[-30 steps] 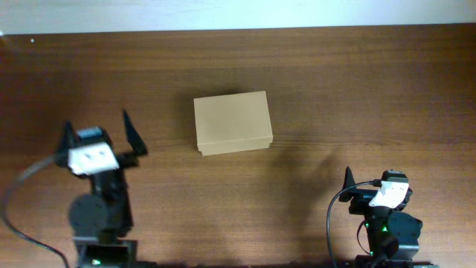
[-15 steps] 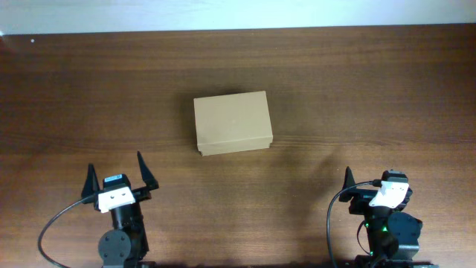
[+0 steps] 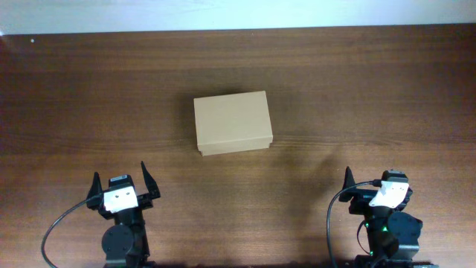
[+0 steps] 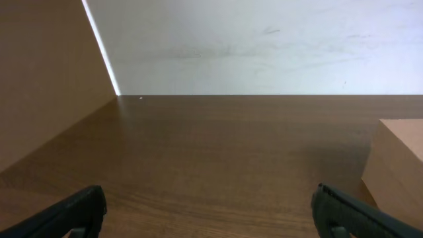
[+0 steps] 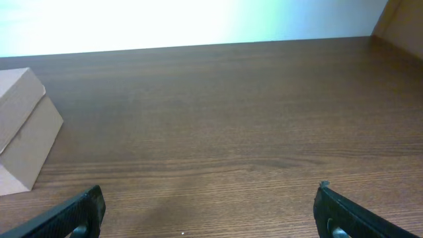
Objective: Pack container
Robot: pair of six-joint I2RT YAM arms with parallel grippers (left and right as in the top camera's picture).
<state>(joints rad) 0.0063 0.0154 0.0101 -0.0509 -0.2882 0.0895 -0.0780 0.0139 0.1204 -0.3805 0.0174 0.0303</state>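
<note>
The container (image 3: 233, 123), a plain tan cardboard box with its flap lid closed, sits on the brown wooden table (image 3: 349, 89) near the middle. Its edge shows at the right of the left wrist view (image 4: 396, 165) and at the left of the right wrist view (image 5: 23, 135). My left gripper (image 3: 120, 181) is open and empty at the near left, well short of the box; in its wrist view (image 4: 208, 208) only bare wood lies between the fingers. My right gripper (image 3: 370, 180) is open and empty at the near right; its wrist view (image 5: 208, 211) also shows bare wood.
A white wall (image 3: 223, 13) runs along the table's far edge. A brown side panel (image 4: 46, 79) stands at the left of the left wrist view. No other objects show on the table.
My left arm has pulled back from the left-middle of the table to the near edge and settled there, gripper open. The box and right arm have not moved.
</note>
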